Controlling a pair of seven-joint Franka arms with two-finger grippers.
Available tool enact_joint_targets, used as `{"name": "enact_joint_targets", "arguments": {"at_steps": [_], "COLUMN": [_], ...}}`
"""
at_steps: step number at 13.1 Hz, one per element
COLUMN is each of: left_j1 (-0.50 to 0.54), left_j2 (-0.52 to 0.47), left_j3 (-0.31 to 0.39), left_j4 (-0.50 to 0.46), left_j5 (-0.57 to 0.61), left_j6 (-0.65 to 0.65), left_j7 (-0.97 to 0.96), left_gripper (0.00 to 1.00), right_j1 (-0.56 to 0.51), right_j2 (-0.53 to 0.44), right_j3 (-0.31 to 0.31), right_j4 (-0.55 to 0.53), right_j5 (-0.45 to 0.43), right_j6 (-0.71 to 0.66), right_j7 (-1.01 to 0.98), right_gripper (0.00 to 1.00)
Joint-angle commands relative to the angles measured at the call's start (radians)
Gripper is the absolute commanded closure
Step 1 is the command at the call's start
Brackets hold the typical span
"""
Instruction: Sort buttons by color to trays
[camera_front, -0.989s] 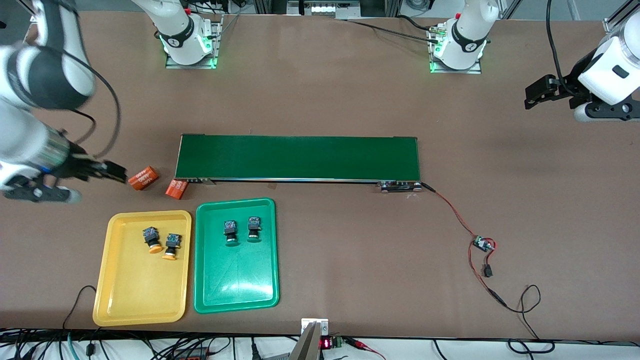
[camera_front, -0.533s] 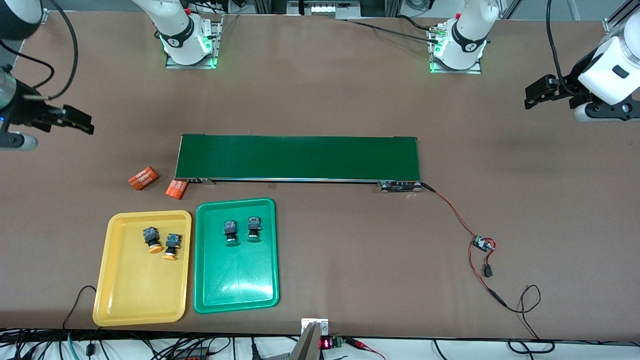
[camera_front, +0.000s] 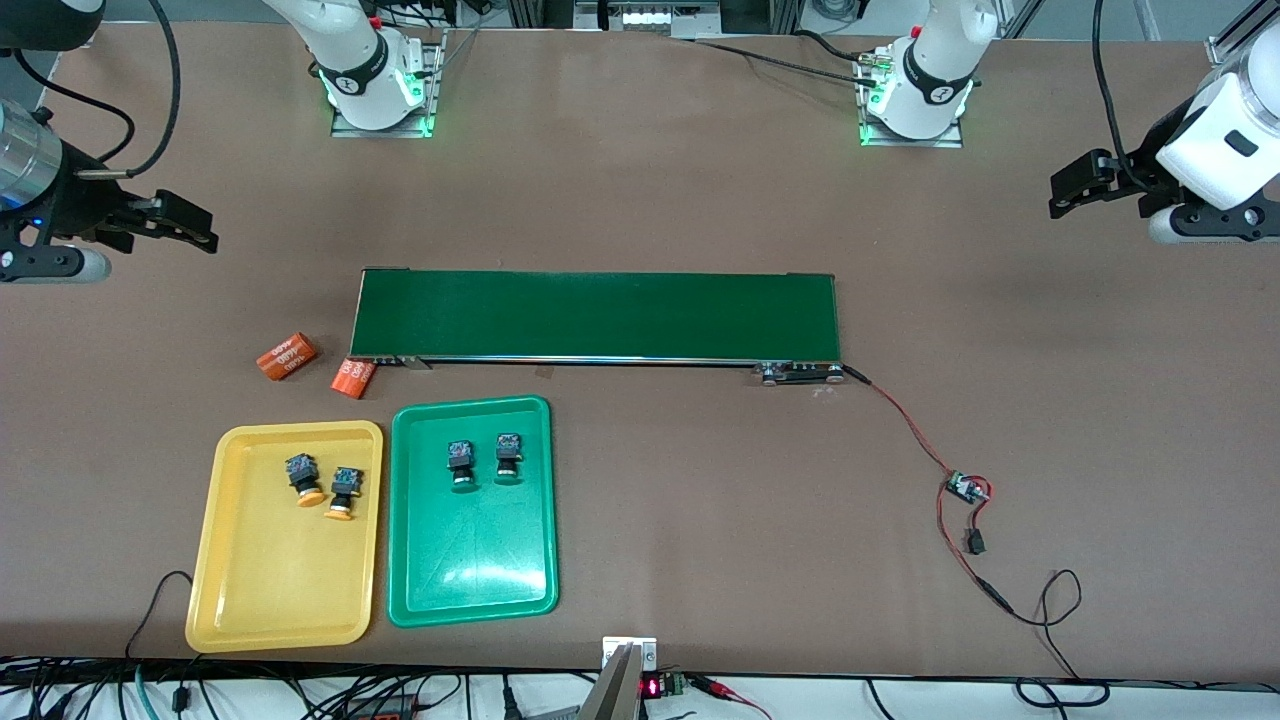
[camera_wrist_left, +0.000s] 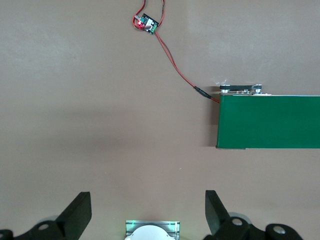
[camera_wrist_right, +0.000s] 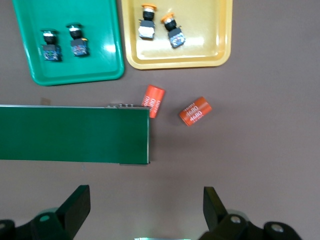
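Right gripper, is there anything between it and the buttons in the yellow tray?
The right gripper hangs open over bare table at the right arm's end. Two orange cylinders lie on the table between it and the yellow tray, low beside the conveyor belt. A reach from above should clear them; the buttons lie uncovered.

2 trays side by side near the table (camera_front: 700, 560) edge closest to the front cam, toward right arm's end: outer tray (camera_front: 285, 590), inner tray (camera_front: 470, 570). 2 buttons (camera_front: 303, 477) in outer tray, 2 buttons (camera_front: 460, 464) in inner tray, each pair in the half farther from cam. Conveyor belt (camera_front: 597, 315) mid-table, farther from cam than trays. 2 cylinders (camera_front: 286, 356) by belt's end at right arm's side. Circuit board (camera_front: 965, 488) w/ wires toward left arm's end.
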Motion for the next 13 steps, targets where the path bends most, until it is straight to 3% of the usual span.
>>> {"name": "enact_joint_targets", "arguments": {"at_steps": [1, 13], "left_j1": [0.001, 0.001], "left_j2": [0.014, 0.016], "left_j3": [-0.001, 0.001], "left_j4": [0.033, 0.035], "left_j5": [-0.013, -0.012], "left_j6": [-0.026, -0.024], "left_j7": [0.004, 0.010], "left_gripper": [0.00, 0.00], "right_j1": [0.020, 0.058], "right_j2": [-0.001, 0.044], "right_j3": [-0.002, -0.002], "right_j4": [-0.003, 0.048], "right_j5": [0.021, 0.007], "right_j6": [0.005, 0.002], "right_j7": [0.011, 0.002], "right_gripper": [0.00, 0.00]}}
